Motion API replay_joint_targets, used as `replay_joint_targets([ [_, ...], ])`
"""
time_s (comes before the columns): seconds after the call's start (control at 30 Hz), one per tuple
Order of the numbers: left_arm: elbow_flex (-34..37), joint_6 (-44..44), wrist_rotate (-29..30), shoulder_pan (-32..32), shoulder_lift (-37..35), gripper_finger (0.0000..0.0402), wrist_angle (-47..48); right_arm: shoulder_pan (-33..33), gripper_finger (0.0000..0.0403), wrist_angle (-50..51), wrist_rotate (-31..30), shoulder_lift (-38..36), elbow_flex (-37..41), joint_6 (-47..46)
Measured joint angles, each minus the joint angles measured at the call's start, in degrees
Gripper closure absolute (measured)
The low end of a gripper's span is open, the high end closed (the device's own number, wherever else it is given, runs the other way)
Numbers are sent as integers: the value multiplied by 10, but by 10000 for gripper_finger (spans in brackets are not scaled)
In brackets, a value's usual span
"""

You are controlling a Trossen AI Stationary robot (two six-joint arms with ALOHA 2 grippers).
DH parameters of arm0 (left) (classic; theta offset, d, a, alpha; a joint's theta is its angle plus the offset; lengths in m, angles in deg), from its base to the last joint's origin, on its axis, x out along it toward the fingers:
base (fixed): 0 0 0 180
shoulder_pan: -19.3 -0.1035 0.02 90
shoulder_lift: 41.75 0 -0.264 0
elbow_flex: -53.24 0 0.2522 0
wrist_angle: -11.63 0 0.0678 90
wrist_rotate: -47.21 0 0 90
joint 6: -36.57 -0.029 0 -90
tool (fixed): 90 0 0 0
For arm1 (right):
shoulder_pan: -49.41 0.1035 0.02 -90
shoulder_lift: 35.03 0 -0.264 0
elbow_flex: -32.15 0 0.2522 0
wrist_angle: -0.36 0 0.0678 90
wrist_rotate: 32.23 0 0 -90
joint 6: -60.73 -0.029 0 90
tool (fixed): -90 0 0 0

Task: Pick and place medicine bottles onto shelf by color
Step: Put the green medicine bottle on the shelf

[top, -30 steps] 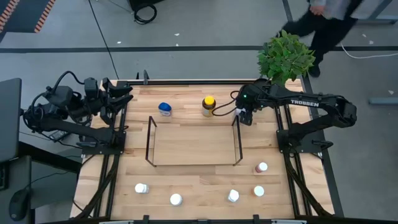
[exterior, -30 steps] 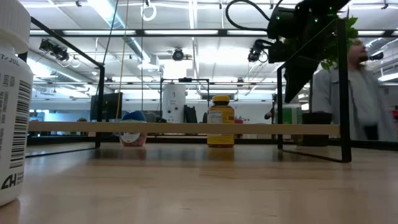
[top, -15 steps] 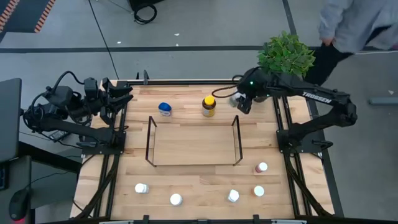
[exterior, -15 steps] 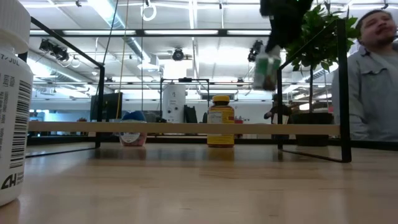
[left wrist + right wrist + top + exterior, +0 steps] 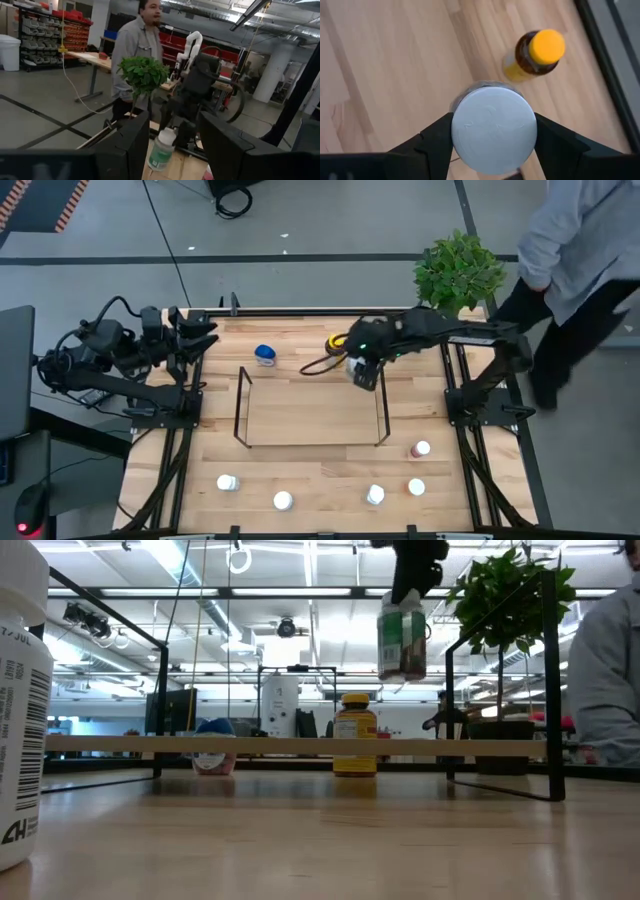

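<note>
Right gripper (image 5: 364, 370) clamps the white-capped bottle (image 5: 402, 634) by its cap, aloft over the shelf (image 5: 311, 409), right of centre. Likely light, rigid, slick plastic: you keep hold high, on the cap.

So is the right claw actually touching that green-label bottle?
Touching: in the right wrist view the right claw has both fingers pressed against the bottle's white cap.
</note>
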Motion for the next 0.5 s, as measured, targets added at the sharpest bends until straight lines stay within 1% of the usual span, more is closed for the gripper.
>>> replay_joint_targets([
  [0.17,0,6,0,0,0,227,11,26,162,-18,1,24,12,-17],
  [0.33,0,18,0,0,0,225,22,47,162,-61,5,25,55,-46],
  [0.4,0,19,0,0,0,224,27,52,162,-58,2,25,69,-52],
  [0.5,0,19,0,0,0,225,34,52,162,-84,-1,25,90,-61],
])
